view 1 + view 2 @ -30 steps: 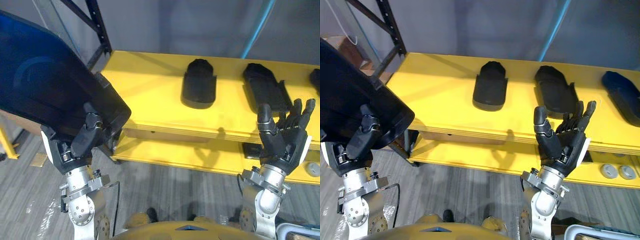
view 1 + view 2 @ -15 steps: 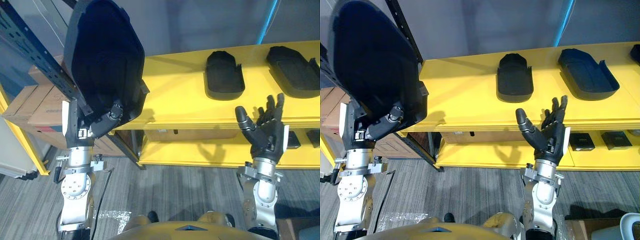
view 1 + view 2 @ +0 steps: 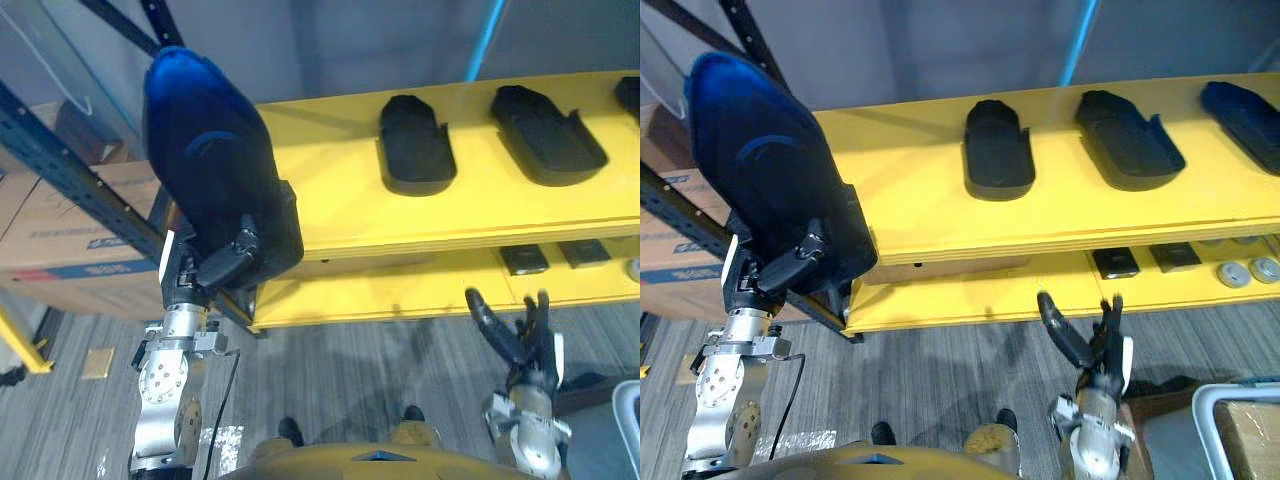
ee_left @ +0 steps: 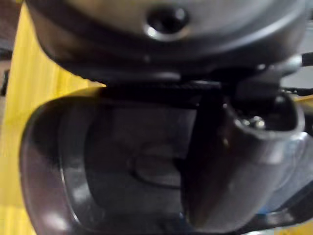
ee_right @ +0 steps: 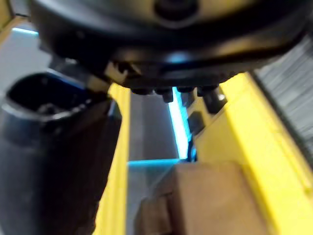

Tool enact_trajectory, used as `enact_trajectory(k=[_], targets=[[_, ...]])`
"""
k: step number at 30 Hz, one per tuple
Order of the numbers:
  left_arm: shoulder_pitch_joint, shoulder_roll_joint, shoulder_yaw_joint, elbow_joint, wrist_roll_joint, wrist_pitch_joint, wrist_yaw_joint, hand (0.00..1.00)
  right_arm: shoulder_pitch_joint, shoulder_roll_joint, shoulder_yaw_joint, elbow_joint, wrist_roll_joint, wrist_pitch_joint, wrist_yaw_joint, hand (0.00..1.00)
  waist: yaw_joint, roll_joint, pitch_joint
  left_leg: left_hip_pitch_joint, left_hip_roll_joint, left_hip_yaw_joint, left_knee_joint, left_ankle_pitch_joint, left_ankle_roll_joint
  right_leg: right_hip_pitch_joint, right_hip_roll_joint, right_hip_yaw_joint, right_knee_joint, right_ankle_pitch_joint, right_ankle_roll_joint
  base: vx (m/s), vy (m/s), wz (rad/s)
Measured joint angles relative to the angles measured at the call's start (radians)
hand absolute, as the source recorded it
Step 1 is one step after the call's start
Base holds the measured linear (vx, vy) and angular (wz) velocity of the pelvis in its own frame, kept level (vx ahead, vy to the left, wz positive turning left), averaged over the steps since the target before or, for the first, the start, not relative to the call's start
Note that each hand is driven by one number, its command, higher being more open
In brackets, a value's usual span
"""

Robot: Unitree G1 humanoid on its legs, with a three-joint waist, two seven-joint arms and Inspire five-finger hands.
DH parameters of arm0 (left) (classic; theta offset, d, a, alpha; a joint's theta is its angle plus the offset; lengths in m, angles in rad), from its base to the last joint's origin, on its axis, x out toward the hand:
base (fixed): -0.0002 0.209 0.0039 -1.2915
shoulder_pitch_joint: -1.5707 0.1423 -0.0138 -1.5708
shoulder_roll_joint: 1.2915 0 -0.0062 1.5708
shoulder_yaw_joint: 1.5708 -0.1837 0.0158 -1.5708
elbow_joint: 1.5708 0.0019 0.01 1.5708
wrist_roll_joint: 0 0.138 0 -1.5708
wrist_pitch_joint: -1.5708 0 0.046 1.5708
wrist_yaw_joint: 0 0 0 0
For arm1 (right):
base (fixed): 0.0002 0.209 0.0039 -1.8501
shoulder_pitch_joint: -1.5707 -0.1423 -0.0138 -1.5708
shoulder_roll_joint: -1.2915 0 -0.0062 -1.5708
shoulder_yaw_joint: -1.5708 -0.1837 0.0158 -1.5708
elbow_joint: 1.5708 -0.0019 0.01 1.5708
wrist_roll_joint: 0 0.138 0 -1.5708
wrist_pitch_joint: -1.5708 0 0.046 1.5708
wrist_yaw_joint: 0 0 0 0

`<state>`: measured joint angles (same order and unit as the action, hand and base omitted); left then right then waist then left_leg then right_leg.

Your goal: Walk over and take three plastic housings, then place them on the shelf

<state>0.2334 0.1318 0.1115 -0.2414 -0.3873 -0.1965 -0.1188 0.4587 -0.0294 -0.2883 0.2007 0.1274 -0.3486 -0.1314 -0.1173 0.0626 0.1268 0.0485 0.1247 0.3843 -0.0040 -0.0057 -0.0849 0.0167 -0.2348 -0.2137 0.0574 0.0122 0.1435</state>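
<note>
My left hand (image 3: 226,268) is shut on the lower edge of a large dark blue plastic housing (image 3: 212,185), held upright in front of the left end of the yellow shelf (image 3: 330,200). In the left wrist view the thumb (image 4: 234,161) presses on the housing's dark wall (image 4: 122,161). Three more housings lie on the shelf top: one in the middle (image 3: 998,150), one to its right (image 3: 1127,140), and a blue one at the right edge (image 3: 1245,110). My right hand (image 3: 1090,340) hangs low over the floor, open and holding nothing.
The lower yellow shelf (image 3: 970,300) carries small black boxes (image 3: 1114,262) and round grey parts (image 3: 1232,272). A dark blue rack upright (image 3: 70,185) and cardboard boxes (image 3: 55,235) stand on the left. A white-rimmed bin with a cardboard box (image 3: 1245,435) sits at the lower right.
The camera has shifted. The held housing has turned, but its hollow still faces me. My right hand has dropped well below the shelf edge.
</note>
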Motion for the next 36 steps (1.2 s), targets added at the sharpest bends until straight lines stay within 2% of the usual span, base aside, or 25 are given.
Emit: enact_trajectory(k=[3, 5, 6, 8, 9, 12, 14, 20, 24, 27, 32, 36], targets=[[-0.058, 0.029, -0.001, 0.013, -0.094, 0.003, 0.006, 0.00, 0.008, -0.006, -0.019, 0.141, -0.003, 0.013, -0.004, 1.00, -0.018, 0.001, -0.003, 0.016, 0.005, 0.030, -0.019, -0.002, -0.005, -0.021, 0.004, 0.021, 0.034, -0.024, -0.006, -0.05, -0.007, -0.21], [-0.121, 0.067, -0.001, 0.042, -0.123, 0.004, 0.027, 0.00, 0.010, -0.007, -0.018, 0.212, -0.002, 0.044, 0.011, 1.00, -0.020, 0.002, -0.003, 0.014, 0.006, 0.045, -0.023, -0.002, -0.002, -0.037, 0.007, 0.034, 0.040, -0.024, -0.006, -0.05, 0.000, -0.19], [-0.196, 0.098, -0.001, 0.100, -0.127, 0.011, 0.052, 0.00, 0.006, -0.017, -0.014, 0.284, -0.003, 0.104, 0.067, 1.00, -0.021, 0.003, -0.004, 0.028, 0.004, 0.055, -0.045, 0.008, -0.002, -0.041, 0.011, 0.050, 0.046, -0.024, -0.006, -0.02, 0.005, -0.18], [-0.240, 0.116, 0.001, 0.142, -0.131, 0.026, 0.069, 0.00, 0.004, -0.021, -0.010, 0.329, -0.004, 0.146, 0.113, 1.00, -0.022, 0.004, -0.007, 0.038, 0.003, 0.062, -0.059, 0.019, -0.011, -0.042, 0.013, 0.056, 0.047, -0.024, -0.006, -0.01, 0.009, -0.14], [-0.289, 0.136, 0.001, 0.195, -0.161, 0.053, 0.080, 0.00, 0.003, -0.028, 0.009, 0.377, -0.004, 0.198, 0.168, 1.00, -0.023, 0.005, -0.007, 0.047, 0.002, 0.068, -0.072, 0.026, -0.011, -0.043, 0.016, 0.061, 0.049, -0.021, -0.002, 0.01, 0.003, -0.09], [-0.400, 0.188, 0.002, 0.321, -0.213, 0.117, 0.098, 0.00, -0.004, -0.045, 0.051, 0.460, -0.004, 0.285, 0.267, 1.00, -0.024, 0.001, -0.005, 0.044, 0.005, 0.081, -0.079, 0.033, -0.015, -0.065, 0.021, 0.078, 0.061, -0.022, -0.002, 0.01, 0.002, -0.12], [-0.463, 0.220, 0.002, 0.397, -0.234, 0.145, 0.114, 0.00, -0.013, -0.046, 0.062, 0.492, -0.003, 0.317, 0.286, 1.00, -0.026, -0.006, 0.000, 0.040, 0.006, 0.086, -0.079, 0.035, -0.016, -0.074, 0.024, 0.085, 0.064, -0.022, -0.002, 0.01, -0.006, -0.10], [-0.641, 0.307, 0.001, 0.550, -0.278, 0.184, 0.147, 0.00, -0.080, -0.076, 0.061, 0.568, 0.002, 0.364, 0.313, 1.00, -0.037, -0.042, 0.051, 0.024, 0.008, 0.105, -0.070, 0.041, -0.017, -0.113, 0.031, 0.119, 0.082, -0.023, -0.006, 0.01, -0.005, -0.12], [-0.688, 0.318, 0.000, 0.552, -0.328, 0.187, 0.147, 0.00, -0.092, -0.081, 0.060, 0.573, 0.019, 0.382, 0.322, 1.00, -0.037, -0.047, 0.084, -0.003, 0.011, 0.107, -0.051, 0.040, -0.018, -0.138, 0.032, 0.136, 0.089, -0.023, -0.006, 0.03, -0.003, -0.03], [-0.727, 0.319, 0.000, 0.553, -0.328, 0.227, 0.148, 0.00, -0.114, -0.080, 0.062, 0.573, 0.042, 0.387, 0.340, 1.00, -0.033, -0.053, 0.125, -0.011, 0.029, 0.109, -0.016, 0.023, -0.026, -0.139, 0.041, 0.141, 0.099, -0.029, -0.016, 0.01, -0.019, -0.03], [-0.768, 0.319, 0.000, 0.566, -0.317, 0.274, 0.160, 0.00, -0.129, -0.081, 0.063, 0.568, 0.048, 0.389, 0.337, 1.00, -0.022, -0.052, 0.146, -0.047, 0.049, 0.114, 0.013, 0.013, -0.030, -0.171, 0.056, 0.148, 0.108, -0.032, -0.019, 0.00, -0.041, -0.04], [-0.831, 0.351, 0.004, 0.569, -0.304, 0.354, 0.165, 0.00, -0.131, -0.082, 0.065, 0.554, 0.079, 0.401, 0.311, 1.00, -0.017, -0.050, 0.177, -0.064, 0.071, 0.112, 0.058, 0.000, -0.036, -0.171, 0.065, 0.147, 0.120, -0.038, -0.029, 0.00, -0.039, 0.01]])
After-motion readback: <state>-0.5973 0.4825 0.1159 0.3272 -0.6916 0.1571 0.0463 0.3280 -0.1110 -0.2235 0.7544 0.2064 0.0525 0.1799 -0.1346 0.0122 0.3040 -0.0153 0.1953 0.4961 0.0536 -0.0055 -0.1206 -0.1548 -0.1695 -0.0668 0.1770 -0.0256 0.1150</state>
